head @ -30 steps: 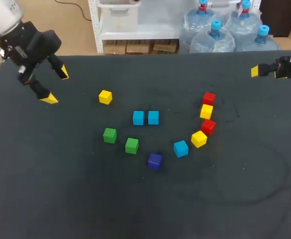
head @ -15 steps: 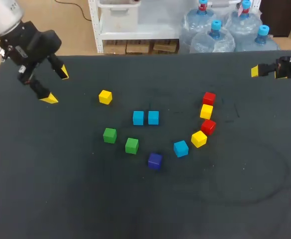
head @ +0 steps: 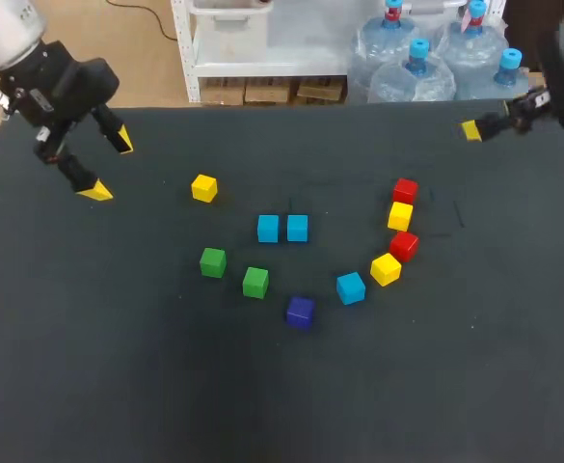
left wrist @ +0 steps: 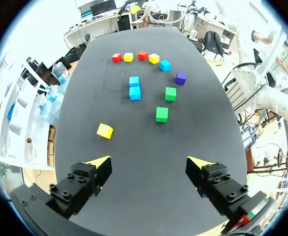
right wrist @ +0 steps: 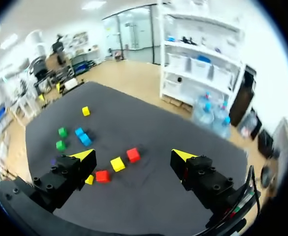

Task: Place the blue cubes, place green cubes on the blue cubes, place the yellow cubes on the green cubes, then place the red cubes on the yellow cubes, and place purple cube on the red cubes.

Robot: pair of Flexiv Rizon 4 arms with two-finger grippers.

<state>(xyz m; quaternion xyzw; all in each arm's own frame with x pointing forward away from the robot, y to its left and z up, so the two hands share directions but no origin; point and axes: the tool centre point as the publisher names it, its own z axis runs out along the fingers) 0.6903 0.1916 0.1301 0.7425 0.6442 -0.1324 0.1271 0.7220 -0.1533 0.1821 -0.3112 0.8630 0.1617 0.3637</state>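
Loose cubes lie mid-table. Two blue cubes lie side by side with a small gap, and a third blue cube lies nearer the front. Two green cubes sit left of the purple cube. A curved row at the right runs red, yellow, red, yellow. One yellow cube lies alone at the left. My left gripper hangs open at the far left, holding nothing. My right gripper is open and empty at the far right edge.
The black table has bare room along its front and at both sides of the cube cluster. In the right wrist view the red cube and yellow cube lie well below the open fingers.
My right arm has swung up and toward the table's far edge, its yellow tip shifting left. The left arm and all cubes have stayed put.
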